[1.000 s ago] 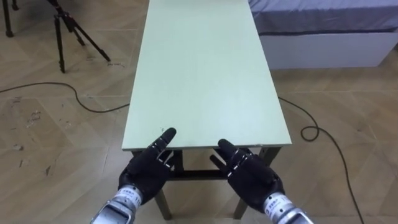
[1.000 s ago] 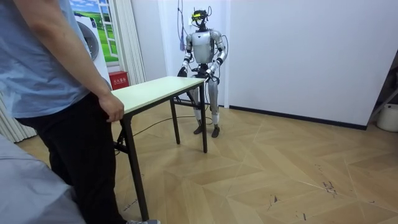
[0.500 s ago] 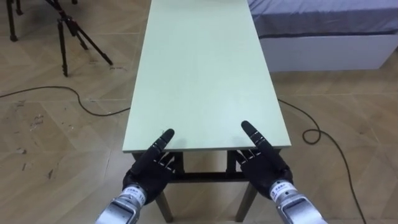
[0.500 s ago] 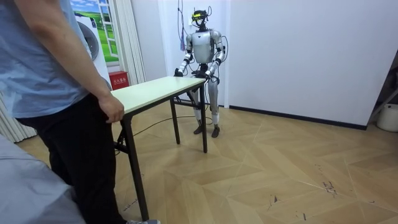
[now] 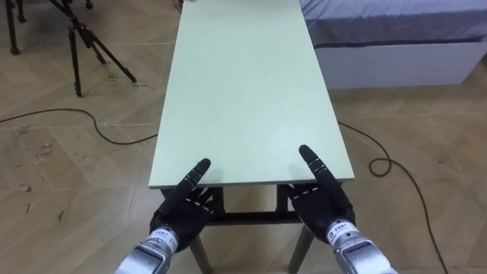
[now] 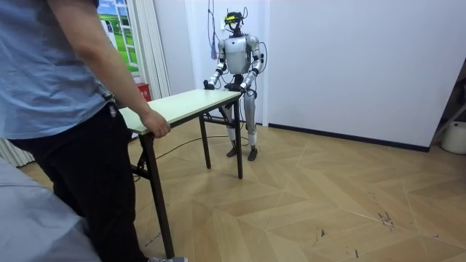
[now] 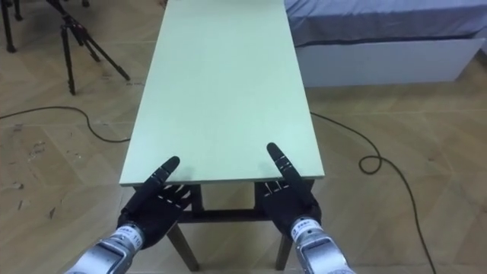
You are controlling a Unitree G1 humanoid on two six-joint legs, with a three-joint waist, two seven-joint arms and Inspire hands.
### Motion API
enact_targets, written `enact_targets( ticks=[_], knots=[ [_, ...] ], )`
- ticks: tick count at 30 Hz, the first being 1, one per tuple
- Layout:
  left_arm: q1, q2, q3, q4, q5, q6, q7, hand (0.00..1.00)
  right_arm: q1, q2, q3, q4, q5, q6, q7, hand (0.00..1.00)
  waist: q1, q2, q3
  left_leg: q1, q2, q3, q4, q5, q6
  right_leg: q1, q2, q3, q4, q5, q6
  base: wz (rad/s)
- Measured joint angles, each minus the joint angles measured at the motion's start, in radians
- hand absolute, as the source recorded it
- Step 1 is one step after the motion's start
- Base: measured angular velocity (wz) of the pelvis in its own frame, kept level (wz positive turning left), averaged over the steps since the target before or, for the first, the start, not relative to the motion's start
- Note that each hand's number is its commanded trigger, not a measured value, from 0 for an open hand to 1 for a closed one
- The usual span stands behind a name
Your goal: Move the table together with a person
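The left hand (image 5: 183, 215) and right hand (image 5: 325, 207) met the table (image 5: 243, 91) at its near edge, partly hidden beneath; both were open. A person (image 6: 65, 94), cropped above, held the far end.

There is one long pale-green rectangular table (image 5: 243, 91) on dark metal legs, two black robot hands, namely a left hand (image 5: 185, 211) and a right hand (image 5: 323, 202), one person (image 6: 58, 109) in a blue shirt, one black tripod (image 5: 76, 38) and one grey-covered bed (image 5: 388, 30).
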Motion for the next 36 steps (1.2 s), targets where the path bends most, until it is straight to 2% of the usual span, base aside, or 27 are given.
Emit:
enact_targets(
  ticks=[3, 4, 5, 6, 7, 10, 14, 20, 29, 36],
  knots=[
    [0.0, 0.0, 0.0, 0.0, 0.001, 0.0, 0.0, 0.0, 0.0, 0.0, -0.001, 0.0, -0.004, 0.0, 0.0, 0.0, 0.0, 0.0, 0.0, 0.0, 0.0, 0.0, 0.0, 0.0, 0.0, 0.0, 0.0, 0.0, 0.0, 0.0, 0.0, 0.0],
    [0.0, 0.0, 0.0, 0.0, 0.0, 0.0, 0.0, 0.24, -0.001, 0.0, -0.001, 0.0, -0.012, 0.0, 0.0, 0.38, 0.001, 0.0, 0.0, 0.0, 0.0, 0.0, 0.0, 0.0, 0.0, 0.0, 0.0, 0.0, 0.0, 0.0, 0.0, 0.0],
    [0.0, -0.001, 0.0, 0.0, 0.0, 0.0, 0.0, 0.64, -0.001, 0.0, -0.001, 0.0, -0.026, 0.0, 0.0, 0.75, 0.001, 0.0, 0.0, 0.001, 0.0, 0.0, 0.0, 0.0, 0.0, 0.0, 0.0, 0.0, 0.0, 0.0, 0.0, 0.0],
    [0.0, -0.001, 0.0, 0.0, 0.0, 0.0, 0.0, 0.96, -0.002, 0.0, -0.001, 0.0, -0.028, 0.0, 0.0, 1.0, 0.001, 0.0, 0.0, 0.001, 0.0, 0.0, 0.0, 0.0, 0.0, 0.0, 0.0, 0.0, 0.0, 0.0, 0.0, 0.0],
    [0.0, -0.001, 0.0, 0.0, 0.0, 0.0, 0.0, 1.0, -0.002, 0.0, -0.001, 0.0, -0.035, 0.0, 0.001, 1.0, 0.002, 0.0, 0.0, 0.001, 0.0, 0.0, 0.0, 0.0, 0.0, 0.0, 0.0, 0.0, 0.0, 0.0, 0.0, 0.0],
    [0.0, -0.005, 0.004, -0.002, 0.0, 0.0, 0.001, 1.0, -0.002, -0.002, -0.001, 0.0, -0.038, 0.0, 0.002, 1.0, 0.009, -0.001, 0.0, 0.002, 0.0, 0.001, 0.0, 0.0, 0.0, -0.001, 0.0, 0.003, 0.0, 0.0, 0.0, 0.0],
    [0.0, -0.038, 0.029, -0.004, -0.001, 0.0, 0.019, 1.0, -0.002, -0.002, -0.011, 0.0, -0.041, -0.005, 0.01, 1.0, 0.028, -0.01, 0.0002, 0.0, 0.0, 0.001, 0.0, 0.0, 0.0, -0.001, 0.001, 0.003, -0.004, 0.0, 0.0, 0.0],
    [0.003, -0.058, 0.035, -0.043, -0.007, 0.0, 0.032, 1.0, -0.002, -0.001, -0.02, 0.026, -0.044, -0.004, -0.009, 1.0, 0.056, -0.02, 0.0019, -0.014, 0.001, 0.0, -0.003, 0.0, 0.0, -0.016, 0.0, -0.001, -0.004, 0.0, 0.0, 0.0],
    [0.004, -0.065, 0.037, -0.055, 0.004, -0.002, 0.079, 1.0, -0.002, 0.001, -0.02, 0.026, -0.069, -0.005, -0.017, 1.0, 0.058, -0.021, 0.0018, -0.008, 0.001, 0.0, -0.007, 0.0, 0.0, -0.015, -0.001, 0.0, -0.002, 0.0, 0.0, -0.01],
    [0.004, -0.07, 0.039, -0.06, 0.031, -0.003, 0.086, 1.0, -0.001, 0.008, -0.02, 0.026, -0.082, -0.016, -0.017, 1.0, 0.063, -0.019, 0.002, -0.007, 0.001, 0.001, -0.007, 0.0, 0.0, -0.015, 0.0, 0.006, -0.002, 0.0, 0.0, 0.0]
  ],
)
